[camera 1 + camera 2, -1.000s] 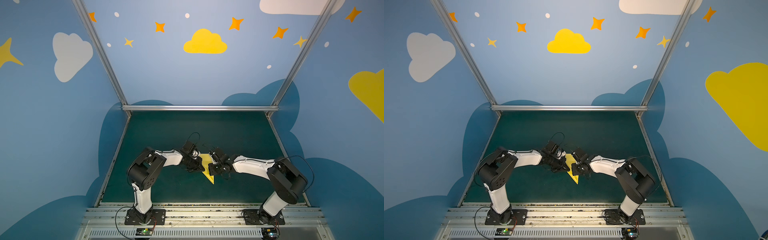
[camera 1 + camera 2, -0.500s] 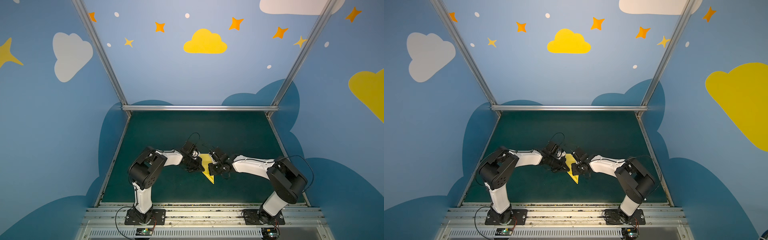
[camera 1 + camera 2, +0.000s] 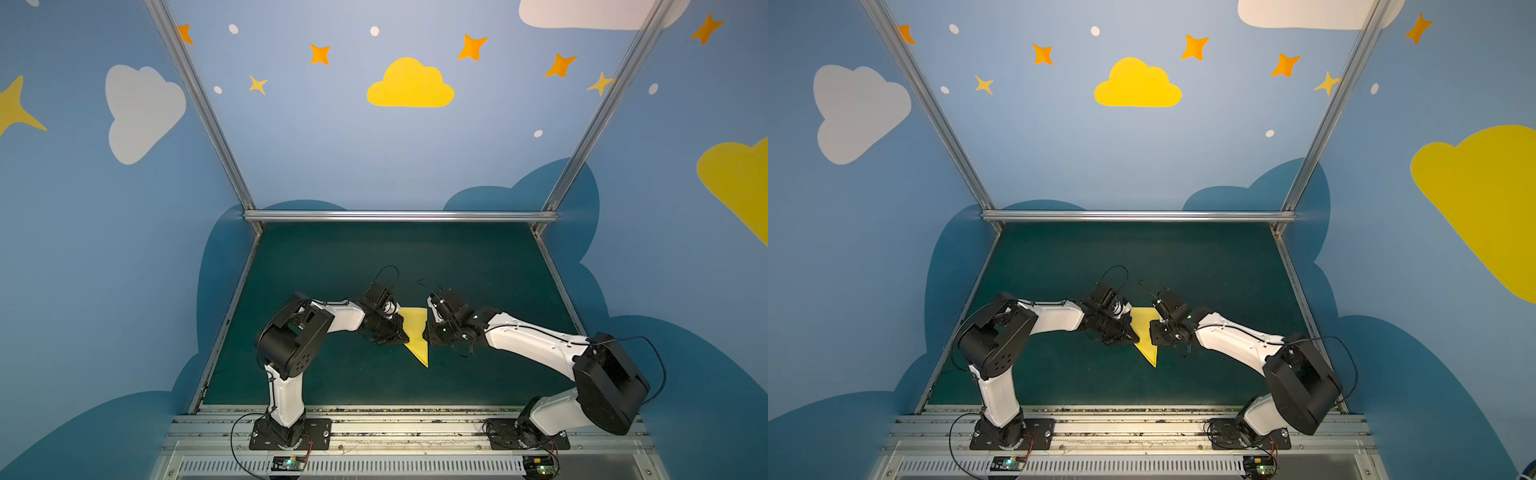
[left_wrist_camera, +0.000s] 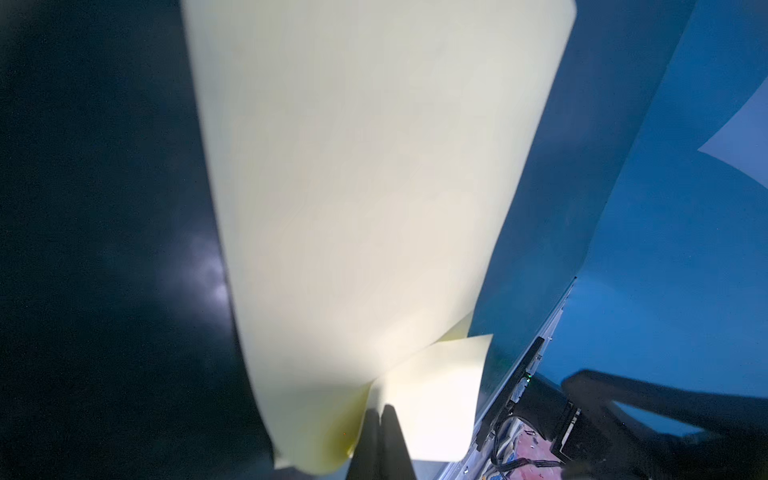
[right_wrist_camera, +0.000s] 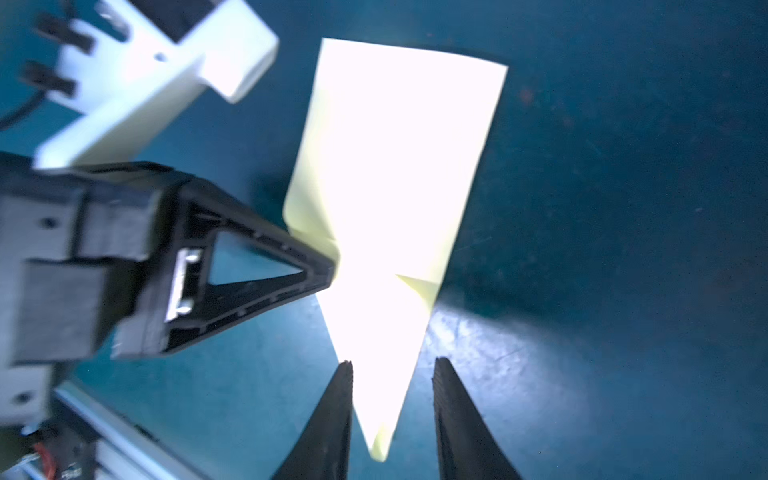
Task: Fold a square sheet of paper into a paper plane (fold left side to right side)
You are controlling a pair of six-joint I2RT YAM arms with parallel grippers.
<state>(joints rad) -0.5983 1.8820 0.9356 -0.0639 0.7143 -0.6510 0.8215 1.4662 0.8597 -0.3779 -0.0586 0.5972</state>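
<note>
Our left gripper (image 4: pixel 381 411) is pinched together on an edge of the paper plane (image 3: pixel 415 330), which rests on the green mat (image 3: pixel 374 257) between both arms; it looks light, thin and easily bent, so we would hold it at the layered creases; our right gripper (image 5: pixel 392 370) has its jaws apart, with nothing between them, above the paper.

White link shells (image 3: pixel 528 340), black joint housings (image 3: pixel 291 345), looping black cables (image 3: pixel 386 267), triangular jaws.
</note>
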